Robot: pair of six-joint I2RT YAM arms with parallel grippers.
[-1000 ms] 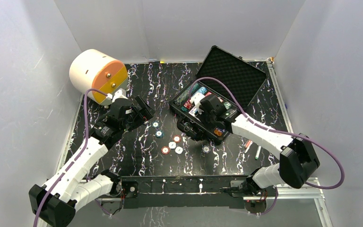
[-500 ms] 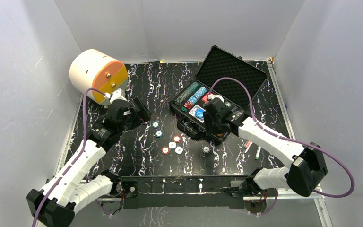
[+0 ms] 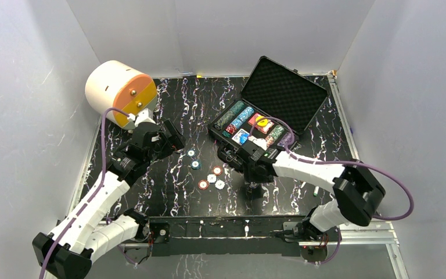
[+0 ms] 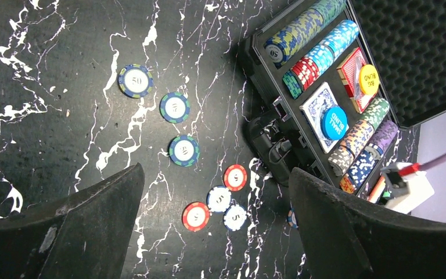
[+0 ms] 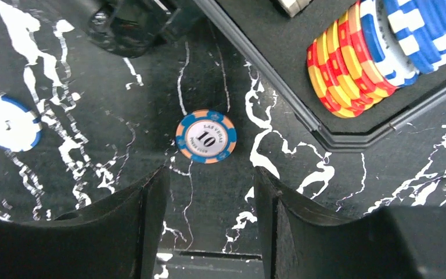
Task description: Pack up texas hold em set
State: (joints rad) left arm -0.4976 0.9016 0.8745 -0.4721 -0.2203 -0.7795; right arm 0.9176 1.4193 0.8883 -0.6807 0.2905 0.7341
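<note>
Right wrist view: my right pincer (image 5: 208,181) hangs open over one stray ten chip (image 5: 205,136) just beside the open case (image 5: 261,35); my left pincer (image 4: 215,177) gapes above several loose chips (image 4: 184,150). Rows (image 4: 319,52) mostly filled, lid (image 3: 284,87) still up.

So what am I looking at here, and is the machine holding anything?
Two robot arms, bolted to a black table. The wide picture looks down from above; the other two come from cameras on each wrist, the dark shapes at the bottom being that arm's jaws. An open black case holds rows of poker chips; loose chips lie on the table. The right arm hovers over an orange-and-blue chip, the left arm near the others. Both jaws are open; nothing is held.
</note>
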